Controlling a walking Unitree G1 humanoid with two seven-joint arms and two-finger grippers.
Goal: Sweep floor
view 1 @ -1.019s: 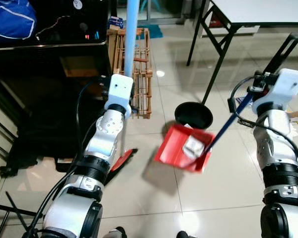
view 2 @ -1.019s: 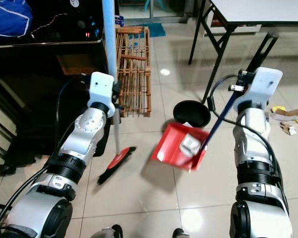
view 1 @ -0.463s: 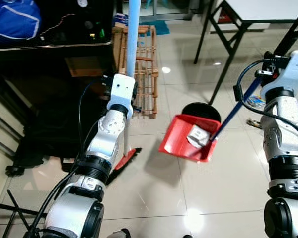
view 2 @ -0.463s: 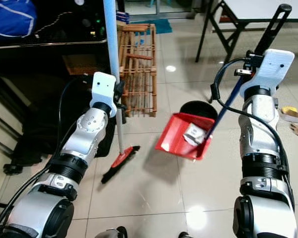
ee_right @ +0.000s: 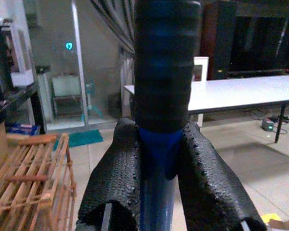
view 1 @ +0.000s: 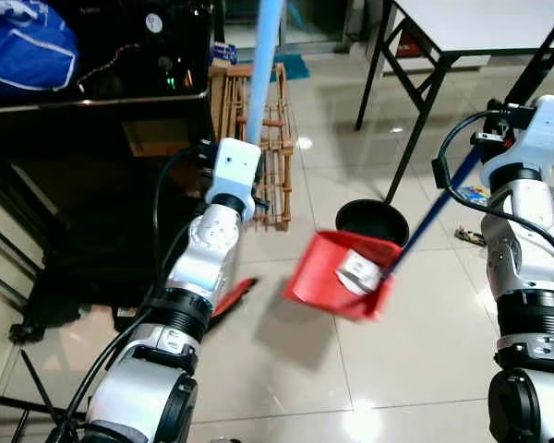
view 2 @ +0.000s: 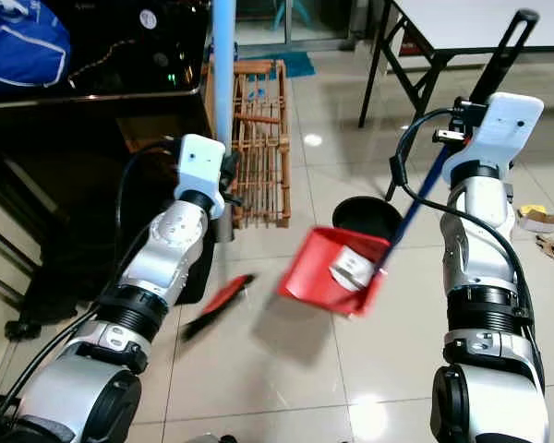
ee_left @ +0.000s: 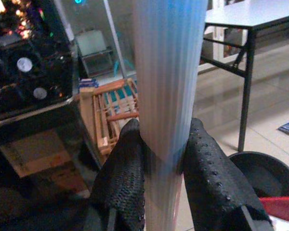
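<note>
Glossy beige tiles [view 1: 286, 369] cover the floor of a room with dark furniture. At 10 o'clock stands a black cabinet [view 1: 83, 120] with small lights, and a blue bag [view 1: 23, 41] lies on top of it. At 12 o'clock a wooden crate [view 2: 258, 138] stands upright on the tiles, just beside the cabinet. At 1 to 2 o'clock there is a folding table [view 1: 471, 23] with a white top and black legs. A round black bin [view 1: 371, 223] sits on the floor near one table leg. Some scraps of cardboard [view 2: 545, 226] lie on the tiles at 3 o'clock.

The left gripper [ee_left: 159, 159] is closed on the pale blue broom handle [ee_left: 166, 72]; its two black fingers [ee_left: 125, 178] press on both sides of the pole. The pole rises nearly upright in front of the crate. The red broom head [view 2: 217, 305] is low by the floor at 8 o'clock, blurred, near the left arm.

The right gripper [ee_right: 156, 159] is clamped on the dark blue dustpan handle [ee_right: 161, 62], just under its black grip. The handle slants down toward the centre. The red dustpan [view 1: 337, 275] hangs above the floor, tilted, just in front of the bin and partly over its rim in the head views. A crumpled whitish piece of trash [view 1: 358, 271] lies inside the pan, against its back wall.
</note>
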